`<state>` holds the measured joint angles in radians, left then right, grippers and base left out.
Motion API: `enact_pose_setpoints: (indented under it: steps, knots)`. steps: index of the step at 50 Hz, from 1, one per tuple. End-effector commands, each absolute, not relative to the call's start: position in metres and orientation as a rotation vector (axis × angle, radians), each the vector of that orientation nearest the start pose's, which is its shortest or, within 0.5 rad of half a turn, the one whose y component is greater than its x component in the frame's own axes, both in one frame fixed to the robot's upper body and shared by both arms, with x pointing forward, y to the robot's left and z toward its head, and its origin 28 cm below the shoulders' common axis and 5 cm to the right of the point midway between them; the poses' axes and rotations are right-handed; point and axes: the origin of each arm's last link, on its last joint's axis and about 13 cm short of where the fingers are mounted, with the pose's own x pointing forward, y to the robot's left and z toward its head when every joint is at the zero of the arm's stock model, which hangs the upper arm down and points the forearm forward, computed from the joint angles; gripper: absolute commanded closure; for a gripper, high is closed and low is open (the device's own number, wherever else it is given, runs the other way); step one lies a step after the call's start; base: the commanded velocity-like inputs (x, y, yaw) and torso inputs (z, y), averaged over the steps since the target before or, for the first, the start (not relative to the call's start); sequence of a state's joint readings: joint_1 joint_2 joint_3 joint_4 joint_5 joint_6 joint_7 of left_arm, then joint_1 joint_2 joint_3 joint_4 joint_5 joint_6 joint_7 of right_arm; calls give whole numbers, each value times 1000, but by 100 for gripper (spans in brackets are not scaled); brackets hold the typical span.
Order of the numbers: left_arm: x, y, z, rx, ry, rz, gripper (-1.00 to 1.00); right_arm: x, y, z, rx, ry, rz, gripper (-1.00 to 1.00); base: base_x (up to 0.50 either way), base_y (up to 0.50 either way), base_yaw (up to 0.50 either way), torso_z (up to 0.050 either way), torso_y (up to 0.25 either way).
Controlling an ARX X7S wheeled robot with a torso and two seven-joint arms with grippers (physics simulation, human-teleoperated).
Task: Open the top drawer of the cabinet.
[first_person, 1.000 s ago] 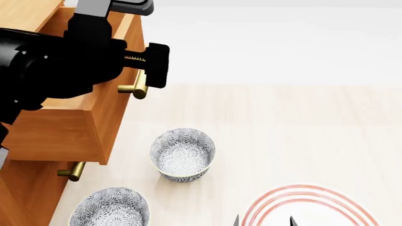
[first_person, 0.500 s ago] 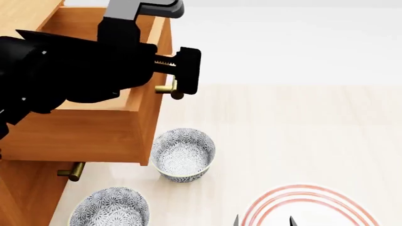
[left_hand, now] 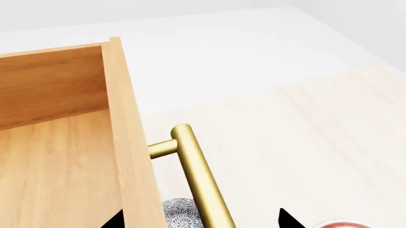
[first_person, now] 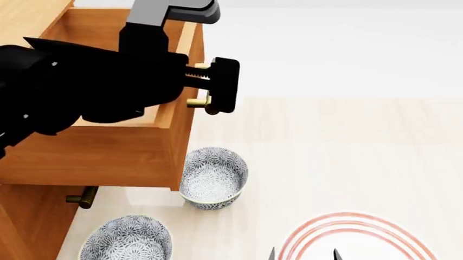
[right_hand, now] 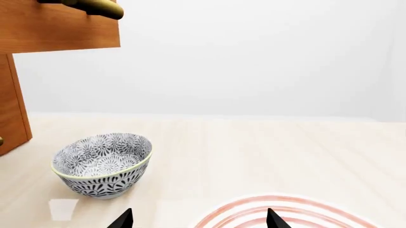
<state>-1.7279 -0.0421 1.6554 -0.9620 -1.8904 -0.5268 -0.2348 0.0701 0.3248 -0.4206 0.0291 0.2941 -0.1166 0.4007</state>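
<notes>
The top drawer (first_person: 108, 154) juts out of the orange-brown cabinet (first_person: 29, 227), showing its lighter wood inside (left_hand: 57, 156). Its brass bar handle (first_person: 206, 105) projects from the drawer front. My left gripper (first_person: 199, 81) straddles that front from above. One black finger (first_person: 224, 86) is outside the handle; the other is inside the drawer, hidden in the head view. In the left wrist view the left gripper (left_hand: 199, 219) is open, its tips wide apart, with the handle (left_hand: 193, 166) between them untouched. My right gripper (first_person: 304, 254) is open and empty above a plate.
The lower drawer's brass handle (first_person: 83, 196) sticks out under the open one. One patterned bowl (first_person: 211, 177) sits just under the drawer's front corner, another bowl (first_person: 127, 238) nearer me. A red-ringed plate (first_person: 354, 238) lies below the right gripper (right_hand: 199, 221). Pale wooden floor stretches to the right.
The top drawer has slid further out of the cabinet, rightward in the head view, with my left gripper moving along at its handle. The right arm, bowls and plate have not moved.
</notes>
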Motion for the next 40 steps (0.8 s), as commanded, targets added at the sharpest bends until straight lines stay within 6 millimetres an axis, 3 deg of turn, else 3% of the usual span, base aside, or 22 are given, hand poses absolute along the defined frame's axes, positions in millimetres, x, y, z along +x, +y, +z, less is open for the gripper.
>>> enact_pose_setpoints:
  steps: [1,23,33,40]
  knots:
    - [368,69,286,-221,569,-641,-100,211,-95,15,-21,-34,-7,-100,0,0,0,0,0]
    - [359,60,289,-257,588,-656,-100,211,-95,15,-22,-32,-3,-100,0,0,0,0,0]
    - [354,56,308,-216,535,-647,-100,210,-95,15,-22,-31,-3,-100,0,0,-1,0,0]
    - [351,55,333,-170,460,-622,-100,210,-95,15,-22,-30,-3,-100,0,0,-3,0,0]
